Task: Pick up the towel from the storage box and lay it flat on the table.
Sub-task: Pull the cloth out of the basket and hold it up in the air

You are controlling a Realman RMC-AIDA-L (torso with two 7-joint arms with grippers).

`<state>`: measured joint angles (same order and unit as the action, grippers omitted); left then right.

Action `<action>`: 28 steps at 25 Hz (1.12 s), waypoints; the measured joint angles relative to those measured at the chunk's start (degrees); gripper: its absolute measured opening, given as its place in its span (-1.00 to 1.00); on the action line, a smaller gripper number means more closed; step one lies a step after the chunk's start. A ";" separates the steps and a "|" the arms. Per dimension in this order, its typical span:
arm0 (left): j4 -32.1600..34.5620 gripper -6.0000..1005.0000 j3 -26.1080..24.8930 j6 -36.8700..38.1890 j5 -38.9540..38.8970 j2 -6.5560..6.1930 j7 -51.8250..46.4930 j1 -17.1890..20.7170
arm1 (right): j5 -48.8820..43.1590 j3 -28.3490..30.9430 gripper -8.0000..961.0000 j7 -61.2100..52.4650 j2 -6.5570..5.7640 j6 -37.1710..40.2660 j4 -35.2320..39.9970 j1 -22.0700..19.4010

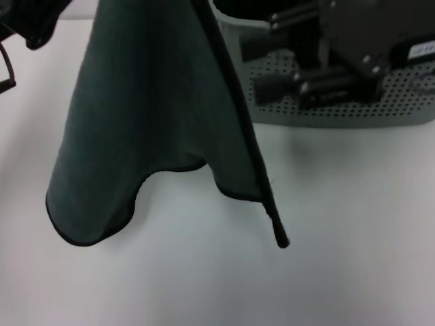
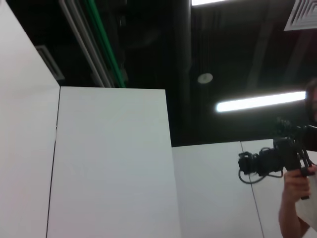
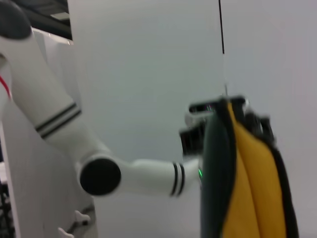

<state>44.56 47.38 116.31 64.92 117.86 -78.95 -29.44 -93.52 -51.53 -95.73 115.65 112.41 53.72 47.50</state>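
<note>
The towel (image 1: 149,115) hangs above the table (image 1: 340,238), outside the storage box (image 1: 408,102).

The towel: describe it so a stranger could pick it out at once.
Start at the white table; the grey-green perforated storage box sits at its far side. Left of the box, the towel hangs above the tabletop: dark teal-green fleece with black stitched edging, yellow on its other face.

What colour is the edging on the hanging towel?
Black, running along the dark teal-green towel; clearest in the head view.
</note>
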 joint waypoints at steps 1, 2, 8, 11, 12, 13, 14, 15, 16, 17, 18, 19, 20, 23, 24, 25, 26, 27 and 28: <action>0.15 -0.95 0.01 0.00 -0.43 -0.07 0.00 0.04 | -0.13 -1.18 -0.39 1.10 0.19 -1.18 -0.36 -0.63; 0.39 -0.95 0.00 0.00 -1.19 -0.18 0.00 0.23 | -0.10 -1.94 -0.30 1.64 0.24 -1.87 -0.60 -1.10; 1.83 -0.95 -0.40 -0.03 -4.27 -0.11 0.11 1.58 | 6.23 -11.44 0.14 6.46 0.44 -7.96 -1.10 -8.57; 1.73 -0.95 -0.68 -0.34 -4.41 0.04 0.99 1.66 | 10.70 -14.94 0.22 8.54 0.47 -8.85 -0.72 -12.34; 1.55 -0.95 -0.69 -0.46 -4.40 0.05 1.38 1.66 | 12.28 -15.93 0.25 9.53 0.47 -8.99 -0.65 -13.72; 1.41 -0.95 -0.71 -0.53 -4.40 0.06 1.62 1.66 | 13.35 -16.84 0.25 10.51 0.48 -9.07 -0.65 -14.94; 1.28 -0.95 -0.71 -0.59 -4.37 0.06 1.86 1.66 | 14.43 -17.58 0.24 11.30 0.48 -9.19 -0.64 -15.75; 1.27 -0.95 -0.71 -0.65 -4.37 0.07 2.21 1.66 | 15.64 -18.72 0.24 12.55 0.48 -9.35 -0.68 -16.95; 1.27 -0.95 -0.72 -0.69 -4.36 0.07 2.41 1.68 | 16.76 -19.86 0.24 13.50 0.49 -9.53 -0.68 -18.04; 1.27 -0.95 -0.72 -0.76 -4.36 0.10 2.64 1.70 | 17.71 -20.81 0.24 14.32 0.50 -9.75 -0.60 -18.89; 1.26 -0.95 -0.72 -0.96 -4.36 0.13 2.76 1.70 | 18.65 -21.84 0.24 15.11 0.50 -9.95 -0.49 -19.83; 1.25 -0.95 -0.71 -1.17 -4.36 0.14 2.83 1.71 | 19.51 -22.84 0.23 15.68 0.51 -10.44 -0.43 -20.49; 1.24 -0.95 -0.73 -1.51 -4.37 0.14 2.84 1.71 | 20.45 -24.01 0.23 16.23 0.51 -11.10 -0.34 -21.16; 1.19 -0.95 -0.72 -2.15 -4.37 0.16 2.85 1.70 | 23.17 -28.38 0.23 17.96 0.53 -15.03 0.36 -23.09; 1.16 -0.95 -0.72 -2.30 -4.37 0.17 2.86 1.70 | 23.87 -29.70 0.22 18.49 0.53 -16.42 0.74 -23.56; 1.13 -0.95 -0.72 -2.42 -4.37 0.17 2.91 1.69 | 24.52 -31.09 0.22 19.01 0.53 -18.22 1.21 -24.00; 1.13 -0.95 -0.72 -2.55 -4.37 0.17 2.96 1.69 | 25.34 -33.45 0.22 19.78 0.54 -21.15 2.11 -24.65; 1.13 -0.95 -0.72 -2.72 -4.37 0.17 3.04 1.68 | 25.58 -35.58 0.22 20.18 0.54 -24.42 3.39 -25.21; 1.13 -0.95 -0.72 -2.85 -4.36 0.17 3.20 1.67 | 25.61 -36.86 0.22 20.33 0.54 -26.48 4.25 -25.56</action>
<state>45.68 46.67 113.46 60.57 118.03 -75.76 -27.77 -67.92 -88.39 -75.41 116.19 85.93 57.97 21.94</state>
